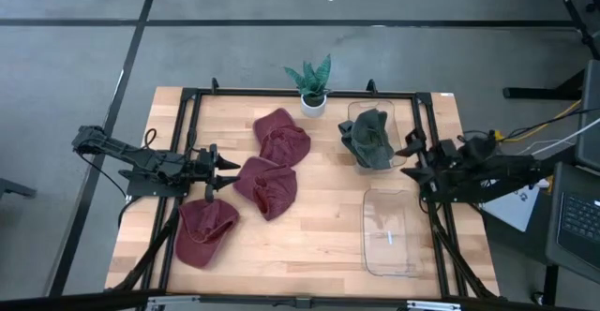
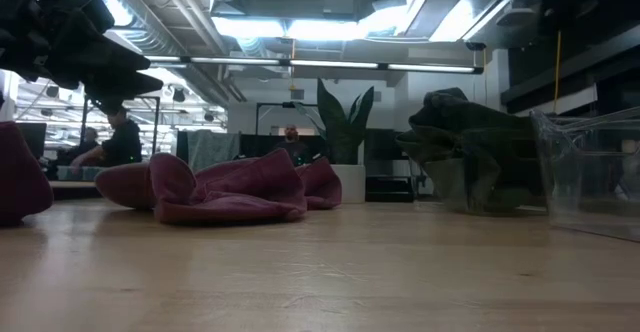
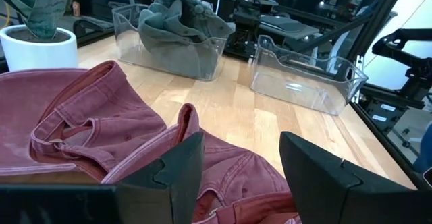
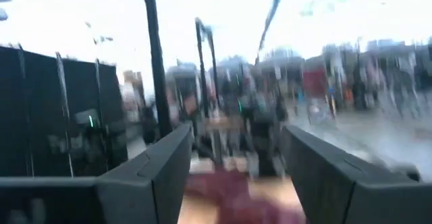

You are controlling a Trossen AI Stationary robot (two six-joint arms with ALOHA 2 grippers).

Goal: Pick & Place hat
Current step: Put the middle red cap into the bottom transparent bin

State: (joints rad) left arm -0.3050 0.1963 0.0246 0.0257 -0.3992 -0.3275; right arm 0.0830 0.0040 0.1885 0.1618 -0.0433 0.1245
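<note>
Three dark red, soft cloth hats lie on the pale wooden counter [image 1: 319,241]. The far red hat [image 1: 282,135] sits near the middle of the far edge. The middle red hat [image 1: 268,185] lies just nearer than it, and the two appear to touch. The near-left red hat [image 1: 206,229] lies apart from them toward the near left corner.

The left pincer [image 1: 228,170] hangs over the left part of the counter, its tips just beside the left edge of the middle red hat. Its two dark fingers [image 3: 317,170] stand spread apart with nothing between them, and the left wrist view shows red fabric below the gap.

A dark green cloth hat [image 1: 368,138] is bunched inside a clear plastic bin [image 1: 395,114] at the far right. A second clear plastic bin [image 1: 389,231] stands nearer on the right, holding no hat. A small green plant in a white pot [image 1: 312,88] stands at the far edge between the far red hat and the bin with the green hat.

The right pincer [image 1: 413,156] is raised at the right side of the counter, close to the right wall of the far bin. Its fingers [image 4: 152,166] are parted and hold nothing.

In the low view, people show in the room behind the counter.
</note>
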